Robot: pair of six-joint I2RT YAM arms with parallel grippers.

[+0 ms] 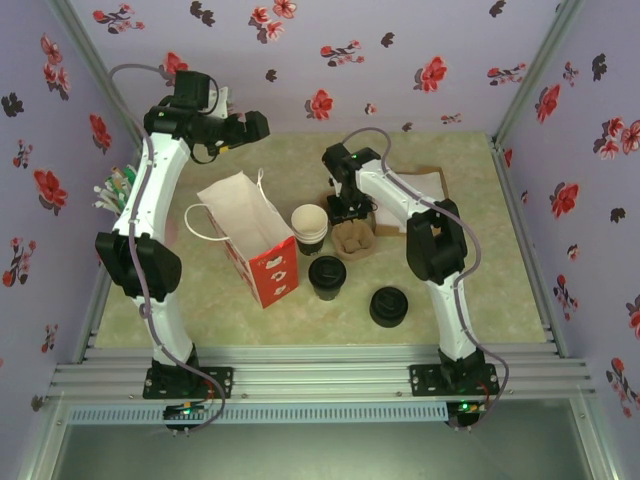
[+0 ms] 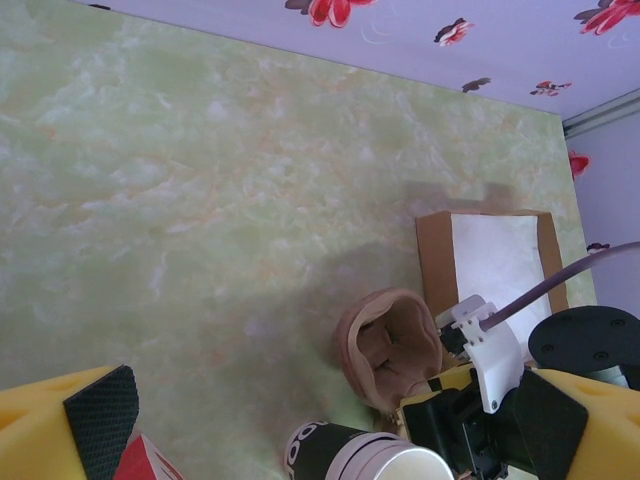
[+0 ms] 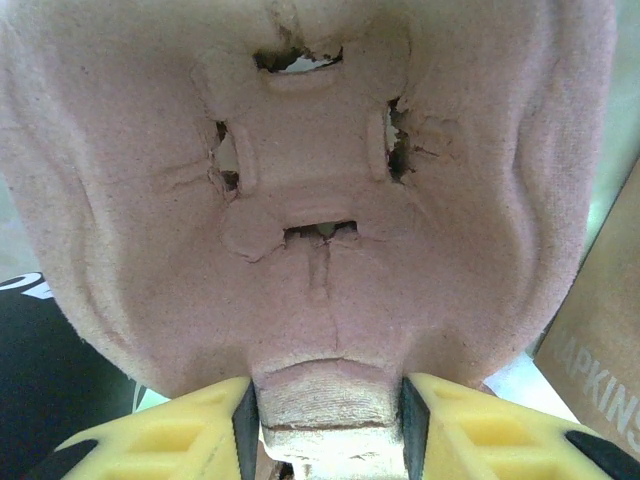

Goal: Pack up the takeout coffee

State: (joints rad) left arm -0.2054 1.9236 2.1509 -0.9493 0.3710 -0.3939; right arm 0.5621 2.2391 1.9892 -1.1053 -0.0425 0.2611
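Note:
The takeout coffee [image 1: 327, 276], a cup under a black lid, stands on the table just right of the paper bag [image 1: 250, 232]. My right gripper [image 1: 346, 212] is shut on the middle bridge of a brown pulp cup carrier [image 1: 352, 240]. In the right wrist view the carrier [image 3: 310, 180] looms close, its middle bridge pinched between the yellow fingers of the gripper [image 3: 325, 420]. My left gripper [image 1: 262, 125] hangs open and empty high over the back left of the table. In the left wrist view its gripper [image 2: 340, 430] looks down on the carrier [image 2: 385, 345].
A stack of lidless cups [image 1: 310, 228] stands between bag and carrier. Loose black lids [image 1: 389, 307] sit front right. A brown napkin box [image 1: 425, 185] lies behind the carrier. Straws [image 1: 112, 190] lean at the left wall.

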